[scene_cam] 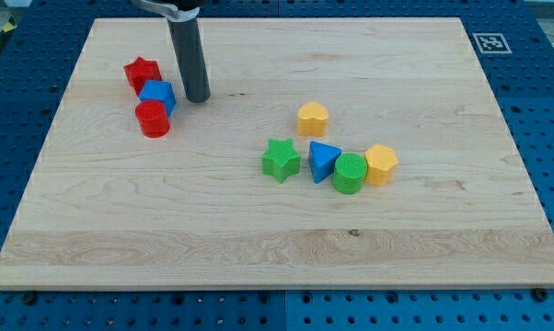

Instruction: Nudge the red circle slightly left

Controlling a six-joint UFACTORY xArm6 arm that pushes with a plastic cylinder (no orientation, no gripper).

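The red circle [153, 119] sits at the view's upper left of the wooden board [167, 211]. It touches the blue cube [158, 95] just above it. A red star [142, 74] lies above and left of the cube. My tip [197, 97] rests on the board just right of the blue cube, up and to the right of the red circle, not touching the circle.
Near the board's middle right lie a yellow heart-like block [313, 119], a green star [281, 160], a blue triangle [324, 161], a green circle [349, 173] and a yellow hexagon [381, 165]. A marker tag [490, 42] sits at the top right corner.
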